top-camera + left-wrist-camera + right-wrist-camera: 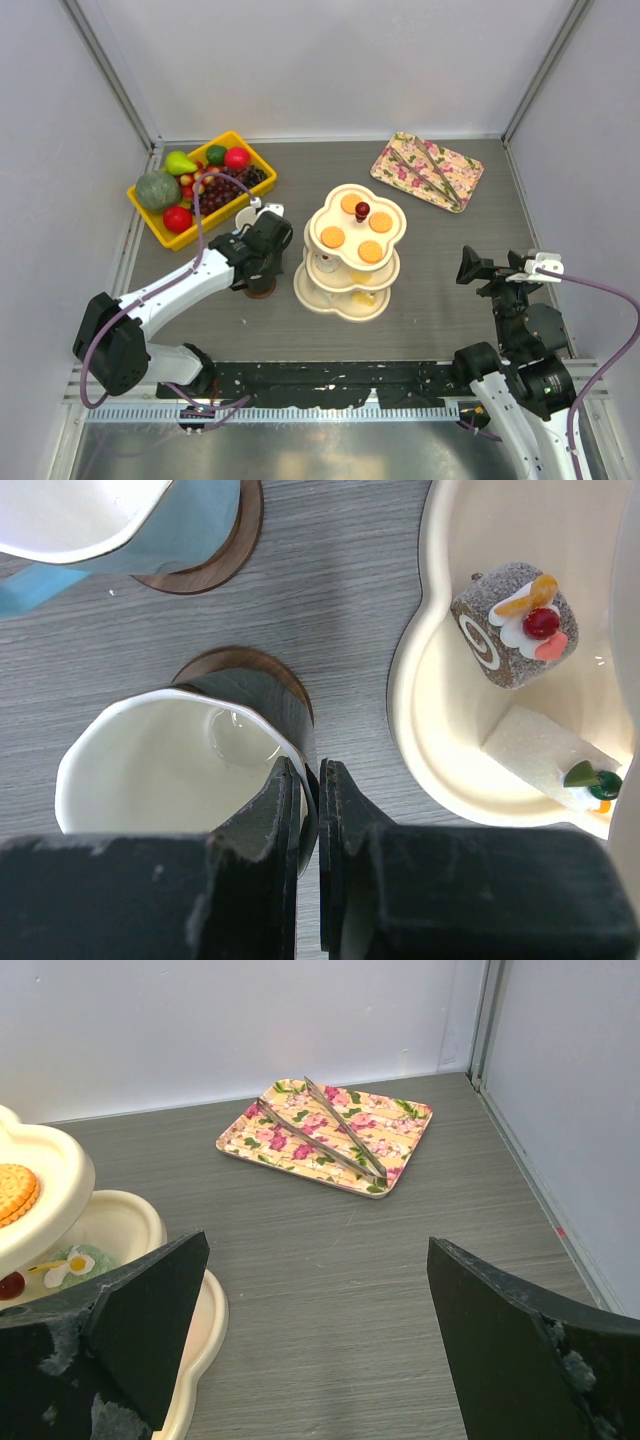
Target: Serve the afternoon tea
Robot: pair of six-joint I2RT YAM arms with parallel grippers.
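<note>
The cream three-tier stand with a red knob stands mid-table, round orange biscuits on its top tier. Its bottom tier holds a chocolate roll pastry and a white slice. Just left of the stand, my left gripper is shut on the rim of the dark mug, one finger inside and one outside. The mug rests on a wooden coaster. The pale blue mug stands on its own coaster beyond it. My right gripper hangs open and empty, right of the stand.
A yellow bin of fruit sits at the back left. At the back right, a floral rectangular tray carries metal tongs. Grey walls close in the table on three sides.
</note>
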